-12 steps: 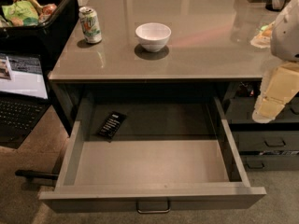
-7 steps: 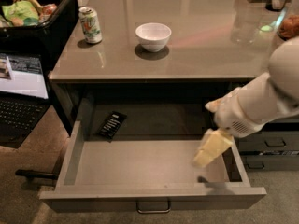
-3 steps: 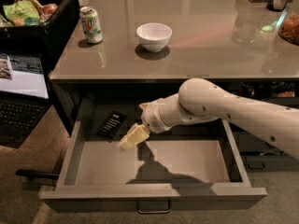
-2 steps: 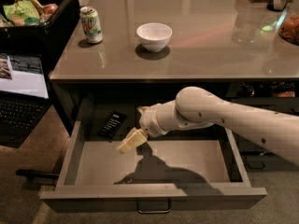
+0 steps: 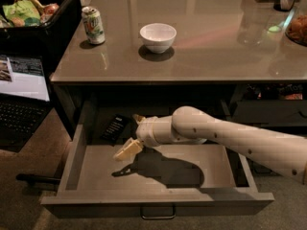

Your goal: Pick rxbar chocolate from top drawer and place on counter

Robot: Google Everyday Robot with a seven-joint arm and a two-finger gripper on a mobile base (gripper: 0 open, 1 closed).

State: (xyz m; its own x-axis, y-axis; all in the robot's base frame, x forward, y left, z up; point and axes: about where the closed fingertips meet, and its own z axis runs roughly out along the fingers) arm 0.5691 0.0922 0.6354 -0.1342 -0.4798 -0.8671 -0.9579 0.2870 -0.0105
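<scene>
Since four seconds ago the arm has swung from the right edge of view into the open top drawer [image 5: 71,163], and the gripper [image 5: 127,136] now hangs at the drawer's left rear. Its jaws stand apart, holding nothing. The rxbar chocolate [image 5: 115,127] lies flat on the drawer floor at the rear left, unmoved, just left of the gripper; contact cannot be confirmed. On the counter [image 5: 211,51] stand a soda can [image 5: 93,25] and a white bowl [image 5: 158,36].
</scene>
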